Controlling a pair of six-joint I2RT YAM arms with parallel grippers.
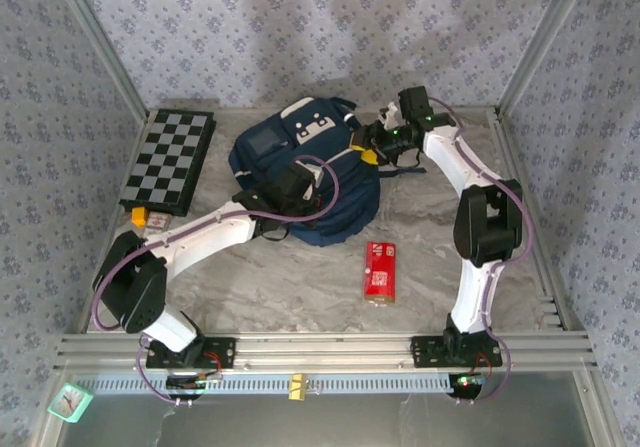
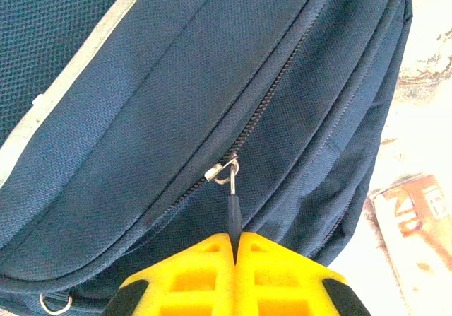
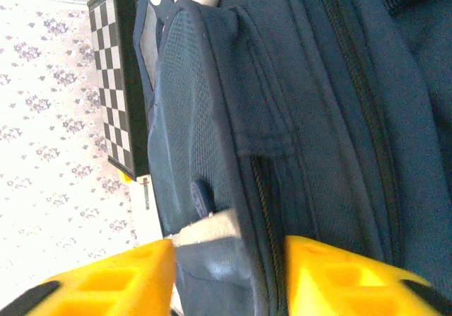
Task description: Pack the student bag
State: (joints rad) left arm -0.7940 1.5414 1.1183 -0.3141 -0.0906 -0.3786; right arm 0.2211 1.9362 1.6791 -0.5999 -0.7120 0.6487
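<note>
Student bag [image 1: 340,207] lies flat on the marble table [image 1: 300,287], far centre, navy fabric, grey screen-like patch and white patch facing up at its far-left end. Marks on the white patch are too small to read.

Left gripper [image 2: 235,240] sits over the bag's middle with its yellow fingers [image 2: 191,273] pressed together, clamped on the black zipper pull [image 2: 232,210]. The pull hangs from a small metal ring [image 2: 226,171] on a closed zipper running diagonally across the navy panel.

Right gripper [image 3: 229,259] is at the bag's far-right edge and shows as a yellow tip [image 1: 368,154] in the top view. Its jaws are apart, with a fold of the bag's side and a bit of white trim between them. Can't tell whether the pads touch the fabric. A short zipper [image 3: 265,210] runs just beside the right finger.

Chessboard [image 1: 170,162], black and grey squares, lies left of the bag, near but apart; the right wrist view has it at the top [image 3: 116,83]. A small yellow piece [image 1: 140,210] sits at its near edge.

Red packet [image 1: 380,270] lies near-right of the bag, apart from it; it has white print, unreadable. In the left wrist view its corner [image 2: 417,217] shows big pale letters, cropped, not legible.

Small teal clock-like item [image 1: 70,399] lies near left, beyond the rail.
</note>
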